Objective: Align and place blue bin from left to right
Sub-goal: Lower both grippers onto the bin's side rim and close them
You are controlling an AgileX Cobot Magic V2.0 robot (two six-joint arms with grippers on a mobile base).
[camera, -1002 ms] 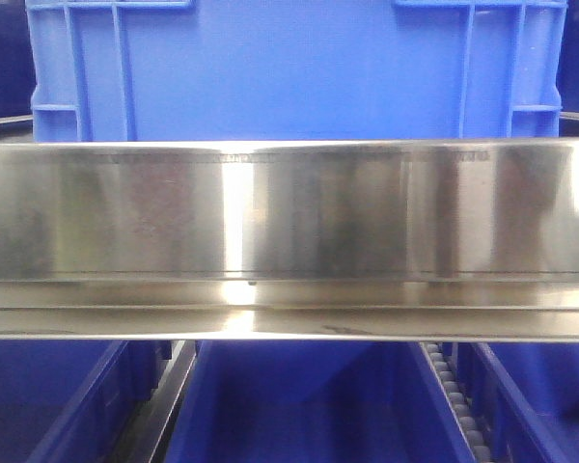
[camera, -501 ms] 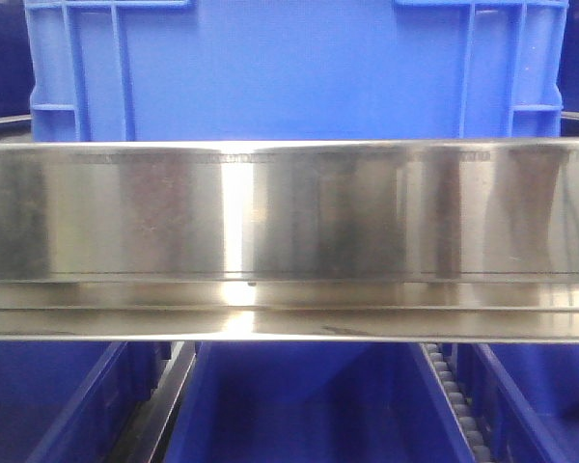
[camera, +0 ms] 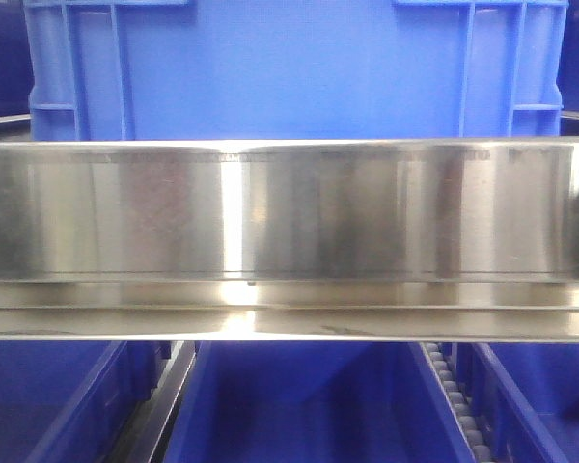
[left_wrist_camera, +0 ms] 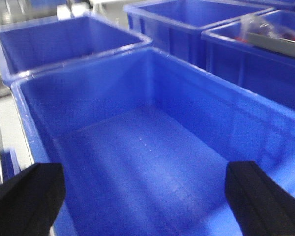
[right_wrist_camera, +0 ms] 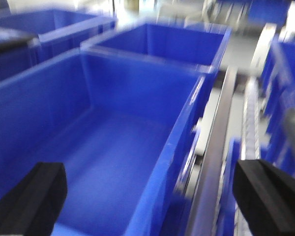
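Big bright-blue ribbed plastic crate (camera: 289,68) sits right behind shiny steel rail (camera: 289,212). Looks empty: probably light, stiff, slick walls, so you grab thick rim (left_wrist_camera: 83,61). Left fingers (left_wrist_camera: 24,196), right fingers (right_wrist_camera: 32,196) both wide, empty.

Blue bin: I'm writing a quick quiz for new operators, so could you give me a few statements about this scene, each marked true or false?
1. In the front view, the blue bin stands behind a steel rail. True.
2. Seen from the left wrist, the blue bin is full of parts. False: it is empty.
3. The left gripper has its jaws shut. False: they stand wide apart, holding nothing.
4. The right gripper has its jaws apart. True.
5. A roller track shows below the steel rail. True.
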